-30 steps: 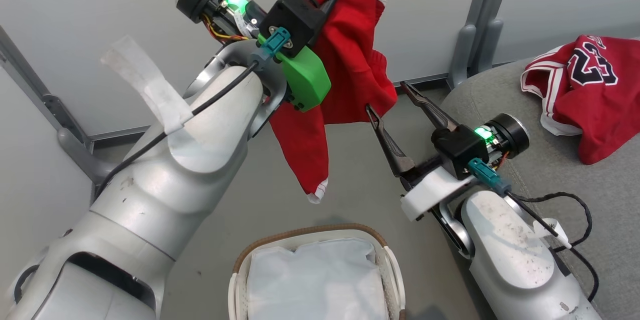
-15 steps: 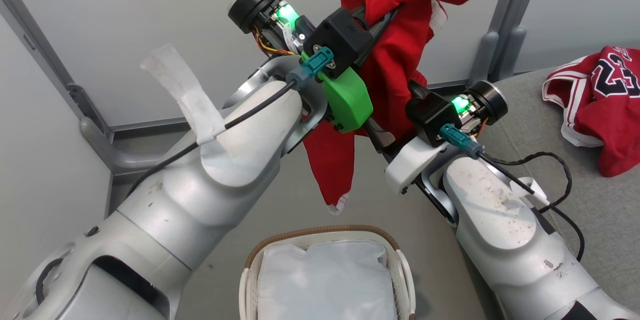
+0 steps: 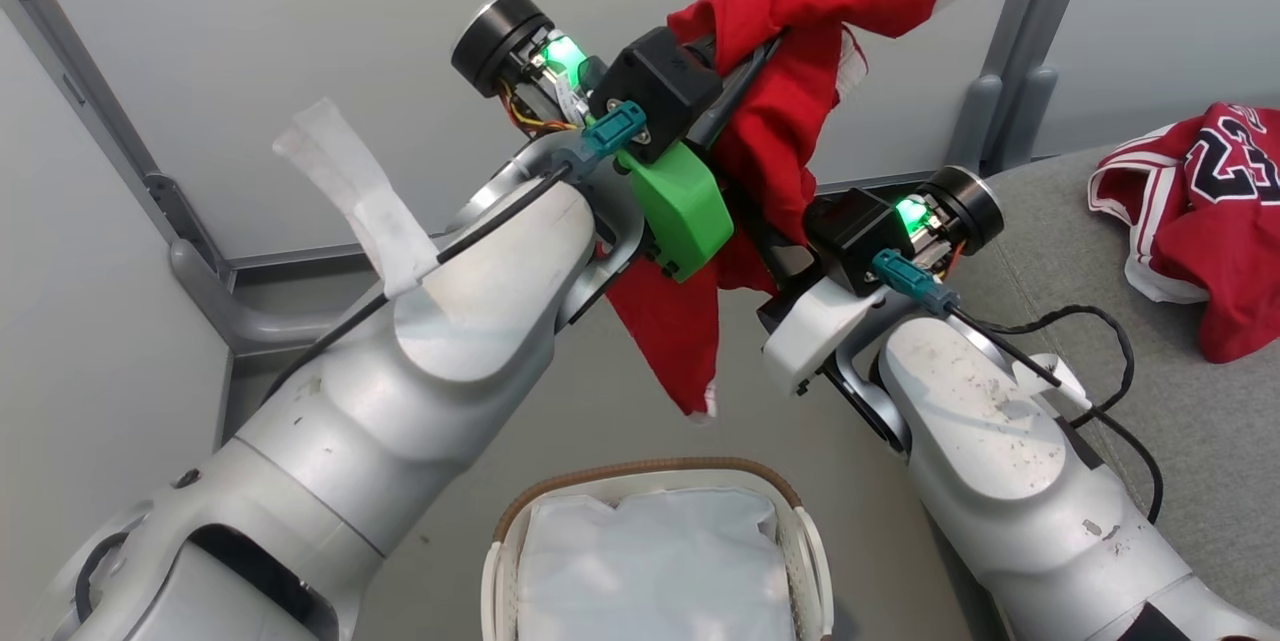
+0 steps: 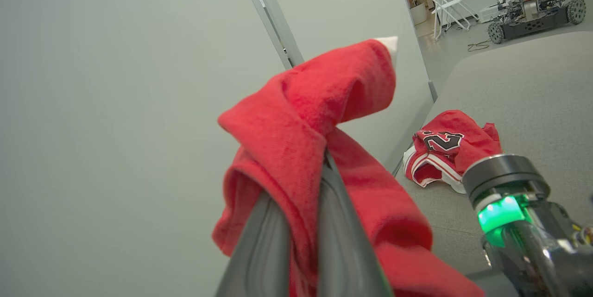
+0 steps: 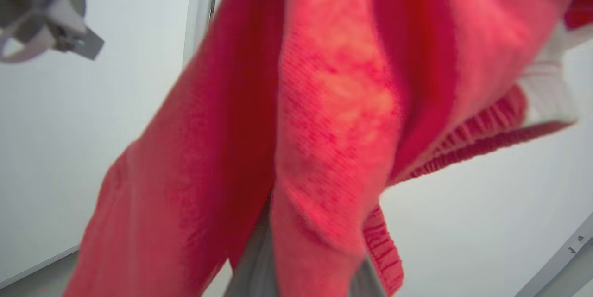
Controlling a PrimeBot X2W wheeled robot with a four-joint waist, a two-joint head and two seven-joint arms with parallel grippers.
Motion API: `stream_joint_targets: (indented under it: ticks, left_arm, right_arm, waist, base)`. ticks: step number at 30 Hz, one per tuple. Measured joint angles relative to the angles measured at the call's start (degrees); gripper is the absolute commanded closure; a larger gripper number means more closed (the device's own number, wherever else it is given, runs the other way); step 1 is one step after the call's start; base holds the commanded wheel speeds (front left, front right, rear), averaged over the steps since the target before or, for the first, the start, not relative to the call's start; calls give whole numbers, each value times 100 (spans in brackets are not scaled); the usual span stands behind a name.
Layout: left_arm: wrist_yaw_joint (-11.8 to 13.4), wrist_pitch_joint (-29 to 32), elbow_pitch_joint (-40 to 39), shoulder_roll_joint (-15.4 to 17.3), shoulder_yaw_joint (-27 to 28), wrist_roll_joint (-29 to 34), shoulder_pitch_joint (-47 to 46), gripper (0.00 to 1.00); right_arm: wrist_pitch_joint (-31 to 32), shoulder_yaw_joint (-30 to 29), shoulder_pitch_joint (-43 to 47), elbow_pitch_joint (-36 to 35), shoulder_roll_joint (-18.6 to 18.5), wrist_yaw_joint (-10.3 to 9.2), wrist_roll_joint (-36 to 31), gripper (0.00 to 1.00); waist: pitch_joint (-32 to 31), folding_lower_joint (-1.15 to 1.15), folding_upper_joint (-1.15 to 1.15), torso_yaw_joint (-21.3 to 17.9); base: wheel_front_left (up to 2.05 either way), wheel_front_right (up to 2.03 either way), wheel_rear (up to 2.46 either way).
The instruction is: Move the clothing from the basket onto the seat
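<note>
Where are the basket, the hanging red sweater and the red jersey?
basket point(image 3: 650, 466): head view, on its brown woven rim.
hanging red sweater point(image 3: 790, 136): head view, on the middle of its drooping body.
red jersey point(image 3: 1235, 266): head view, on the red cloth below the number.

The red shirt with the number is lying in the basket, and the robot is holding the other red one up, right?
Not quite. The red numbered jersey with striped trim lies on the big grey fabric seat, not in the cream plastic basket, as the head view shows. The other red knitted garment is indeed held up.
</note>
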Motion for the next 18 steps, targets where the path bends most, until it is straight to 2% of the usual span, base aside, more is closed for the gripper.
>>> stream_joint_targets:
  ticks: [16, 17, 18]
  left_arm:
    - [2, -107, 359, 78, 147, -333, 248, 100]
    - [2, -121, 371, 78, 170, -370, 288, 75]
    - [2, -125, 371, 79, 187, -397, 328, 66]
  right_arm:
    - [0, -70, 10, 87, 0, 0, 32, 100]
    - [0, -86, 10, 93, 0, 0, 32, 100]
    - [0, -104, 11, 99, 0, 0, 32, 100]
  waist:
    - [-1, 0, 0, -17]
    - [3, 0, 0, -14]
    - [5, 0, 0, -12]
  base:
    - [0, 0, 0]
    - [0, 0, 0]
    - [0, 0, 0]
